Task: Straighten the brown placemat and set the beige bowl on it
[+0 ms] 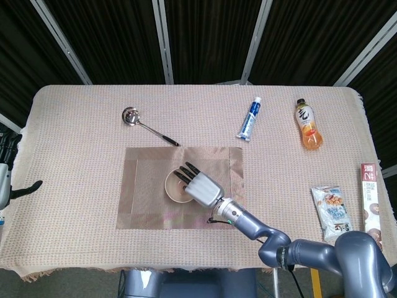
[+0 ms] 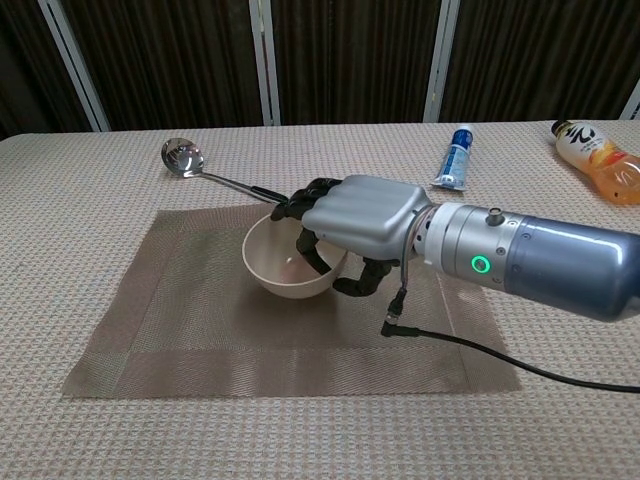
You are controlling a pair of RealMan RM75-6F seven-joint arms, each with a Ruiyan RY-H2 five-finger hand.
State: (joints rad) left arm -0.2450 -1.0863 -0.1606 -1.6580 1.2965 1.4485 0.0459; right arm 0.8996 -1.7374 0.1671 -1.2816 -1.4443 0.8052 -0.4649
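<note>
The brown placemat (image 1: pixel 149 192) (image 2: pixel 200 310) lies flat and square to the table's front edge. The beige bowl (image 1: pixel 175 188) (image 2: pixel 280 262) is over the mat's middle, its base at or just above the weave. My right hand (image 1: pixel 198 185) (image 2: pixel 355 225) grips the bowl's right rim, fingers hooked inside and thumb under the outer wall. My left hand (image 1: pixel 7 171) shows only at the far left edge of the head view, off the table, with nothing seen in it.
A metal ladle (image 1: pixel 147 126) (image 2: pixel 215 172) lies behind the mat. A toothpaste tube (image 1: pixel 249 118) (image 2: pixel 452 157) and an orange drink bottle (image 1: pixel 307 125) (image 2: pixel 597 150) lie at the back right. Snack packets (image 1: pixel 334 212) and a box (image 1: pixel 372 203) sit at the right edge.
</note>
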